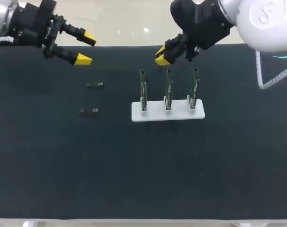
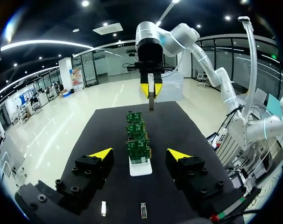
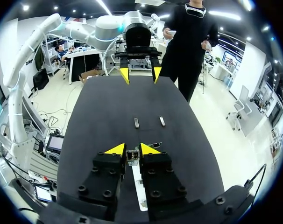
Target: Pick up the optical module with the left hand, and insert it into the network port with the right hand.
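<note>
1. Nearest its own wrist lens, your right gripper (image 3: 131, 150) has its yellow tips drawn narrow, and a small grey part sits pinched between them. From the left wrist view that part is a slim dark bar hanging down from the fingers. I take it for an optical module, the held module (image 2: 152, 101), gripped at one end so that the free end can lead into a port.
2. Under that gripper runs the white base (image 1: 176, 114) with three upright boards: the left board (image 1: 143, 90), the middle board (image 1: 168, 89) and the right board (image 1: 194, 87). They stand on edge in a row, which probably leaves their ports reachable from above. The ports themselves are too small to make out.
3. In the head view the right gripper hangs above the far ends of the left and middle boards, touching neither. It looks parked for lining up, and I cannot tell which board it is meant for.
4. Your left gripper (image 2: 139, 153) is spread wide with nothing in it. It is held off the table (image 1: 134, 179) near the far left corner, facing along the row of boards.
5. Two loose modules lie flat on the cloth near that gripper, the far module (image 1: 94, 84) and the near module (image 1: 89, 110). They are well apart from the base and spaced from each other, so open fingers can straddle one alone.
</note>
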